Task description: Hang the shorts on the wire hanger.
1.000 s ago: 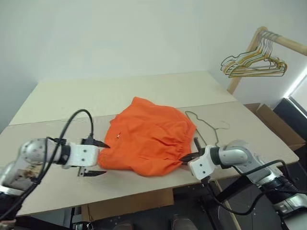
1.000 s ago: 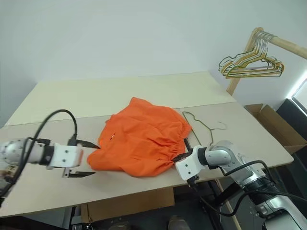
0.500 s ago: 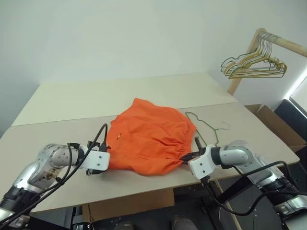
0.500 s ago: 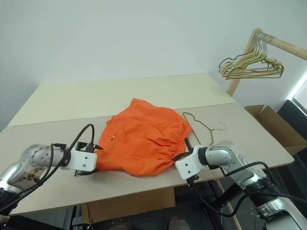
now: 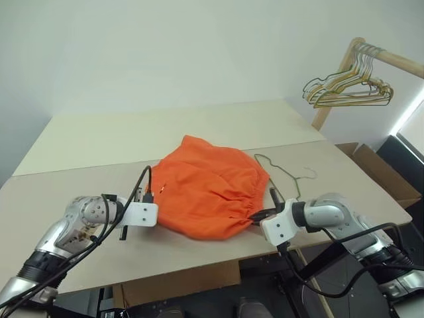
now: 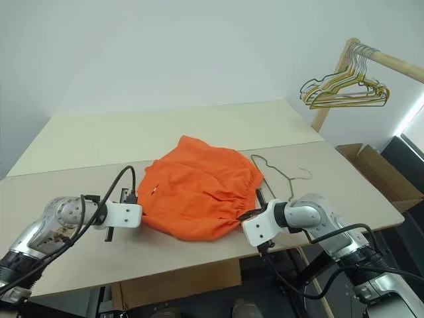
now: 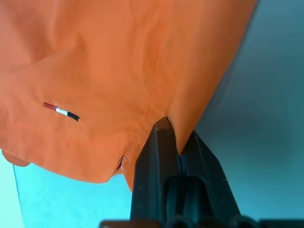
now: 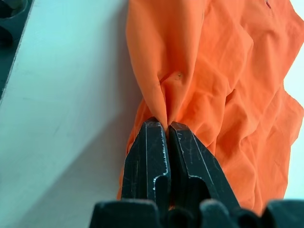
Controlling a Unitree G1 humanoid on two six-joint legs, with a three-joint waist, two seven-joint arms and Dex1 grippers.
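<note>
While both arms reach in: shorts [image 5: 211,189] pinched at two edges
Left gripper [image 7: 176,142]: clamped on fabric (near a striped tag [image 7: 61,111])
Right gripper [image 8: 167,129]: nipping a fold
Wire hanger [image 5: 281,174]: flat on table [image 5: 99,136], beside shorts

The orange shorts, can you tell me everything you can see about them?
The shorts are bright orange, soft, wrinkly fabric, lying crumpled on the tan table. Gathered folds bunch at one edge, and a tiny red, white and black tag sits near a seam. The left gripper is shut on one edge and the right gripper is shut on the opposite edge. The wire hanger lies beside them on the table.
</note>
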